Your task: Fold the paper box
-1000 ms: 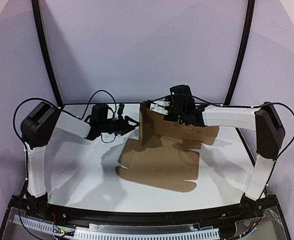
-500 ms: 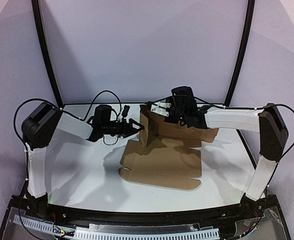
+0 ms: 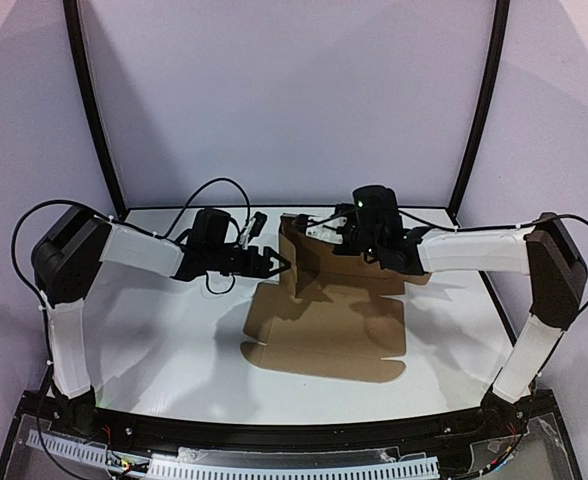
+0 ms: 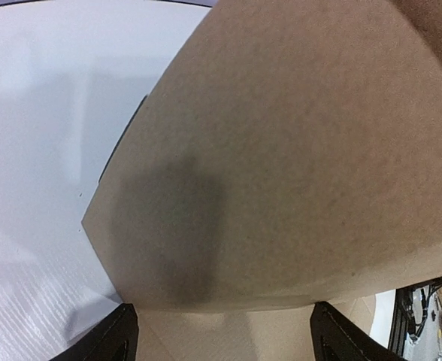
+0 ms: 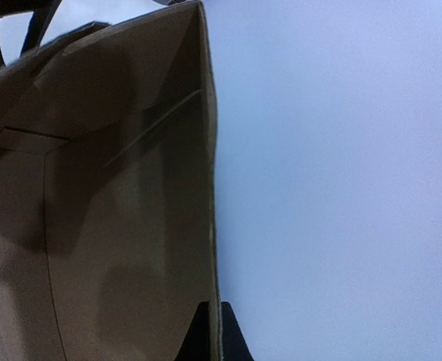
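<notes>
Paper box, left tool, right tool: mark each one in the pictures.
paper box [image 3: 324, 335], top external view, on its flat-lying panel.
left tool [image 3: 277, 263], top external view, midway between its open fingertips.
right tool [image 5: 210, 325], right wrist view, midway between the fingertips pinching the raised panel's edge.

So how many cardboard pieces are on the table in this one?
1: a plain brown die-cut cardboard sheet on the white table, near part flat, far panels raised upright. Those panels could hide something small behind them.
</notes>
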